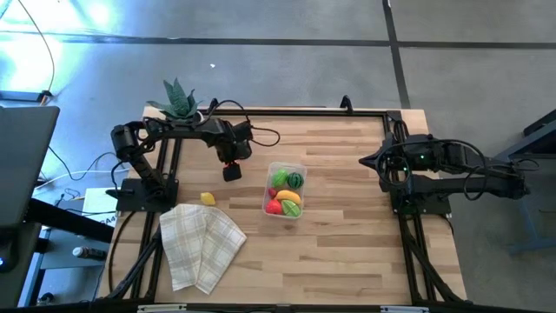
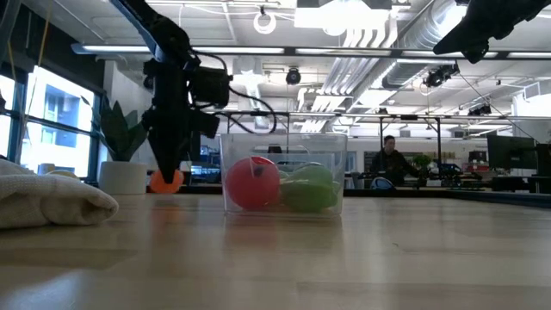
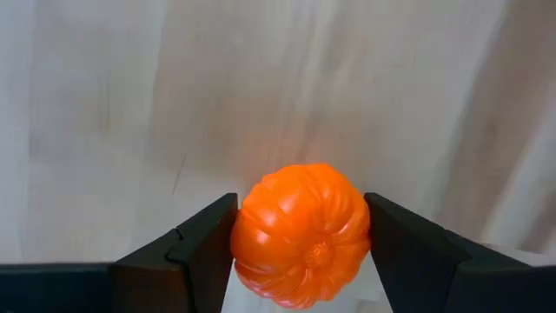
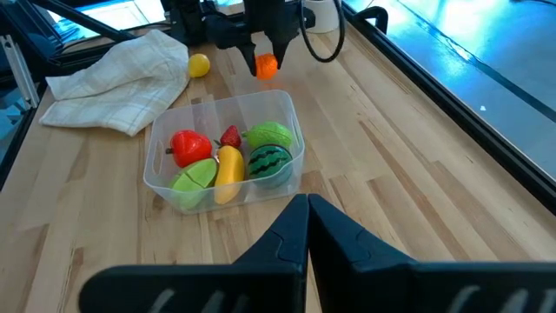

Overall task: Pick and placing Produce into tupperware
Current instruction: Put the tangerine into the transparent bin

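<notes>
My left gripper (image 1: pixel 232 171) sits just left of the tupperware (image 1: pixel 286 190) mid-desk (image 1: pixel 347 243), a pumpkin (image 3: pixel 301 235) between its jaws. A loose fruit (image 1: pixel 208 198) lies nearer, by the cloth (image 1: pixel 200 243). My right gripper (image 1: pixel 369 161) waits far right.

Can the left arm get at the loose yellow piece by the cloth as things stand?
Probably not right away: the left gripper is shut on the orange pumpkin. The yellow piece lies uncovered on the table beside the checked cloth, so the path looks free once it unloads.
</notes>
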Available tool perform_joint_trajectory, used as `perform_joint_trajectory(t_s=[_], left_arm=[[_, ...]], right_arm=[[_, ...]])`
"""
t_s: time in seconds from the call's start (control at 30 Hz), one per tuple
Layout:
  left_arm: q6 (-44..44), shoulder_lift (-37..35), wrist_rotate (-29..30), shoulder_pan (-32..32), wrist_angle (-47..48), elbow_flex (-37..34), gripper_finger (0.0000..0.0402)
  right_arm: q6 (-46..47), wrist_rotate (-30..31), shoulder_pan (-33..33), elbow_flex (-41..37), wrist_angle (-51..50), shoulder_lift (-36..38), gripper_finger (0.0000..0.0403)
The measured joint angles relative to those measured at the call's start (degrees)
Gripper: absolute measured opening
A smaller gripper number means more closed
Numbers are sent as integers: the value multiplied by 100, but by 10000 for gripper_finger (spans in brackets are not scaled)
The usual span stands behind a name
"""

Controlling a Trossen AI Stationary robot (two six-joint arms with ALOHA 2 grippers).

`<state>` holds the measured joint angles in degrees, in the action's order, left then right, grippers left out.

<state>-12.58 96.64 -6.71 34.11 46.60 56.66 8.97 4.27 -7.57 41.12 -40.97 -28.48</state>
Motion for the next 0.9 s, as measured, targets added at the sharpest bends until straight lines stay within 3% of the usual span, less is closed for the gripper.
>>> perform_joint_trajectory(t_s=[0.47, 0.73, 0.9], left_arm=[[-943, -349, -816, -309, 888, 1902, 219], [-1531, -444, -898, -1310, 840, 3196, 224], [-1660, -232, -764, -1936, 268, 3382, 224]], right_arm=[[0, 2, 1, 0, 1, -1, 0], [0, 1, 1, 0, 2, -1, 0], [0, 2, 0, 0, 2, 1, 0]])
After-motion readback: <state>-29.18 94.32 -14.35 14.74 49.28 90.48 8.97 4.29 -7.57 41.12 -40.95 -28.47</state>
